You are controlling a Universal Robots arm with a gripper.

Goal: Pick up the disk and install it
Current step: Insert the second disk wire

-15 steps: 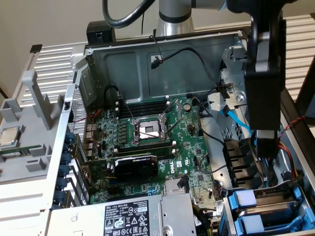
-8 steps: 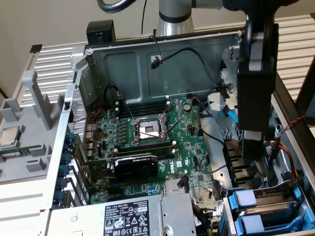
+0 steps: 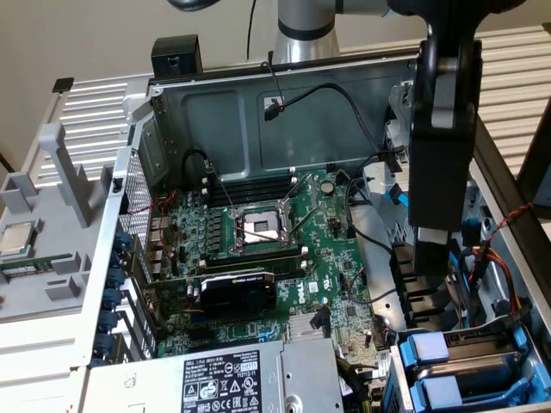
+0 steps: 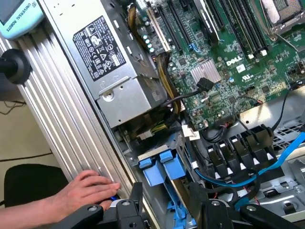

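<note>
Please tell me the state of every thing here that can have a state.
Case: side open.
CPU socket: uncovered, levers raised.
Two blue carriers: slotted into the case.
Gripper: open, holding nothing.
Person's hand: resting on the ribbed metal edge.

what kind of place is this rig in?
Probably a robotics lab bench for PC assembly: an opened computer case with its motherboard bare, a Universal Robots teach pendant beside it, and a ribbed aluminium tabletop.
</note>
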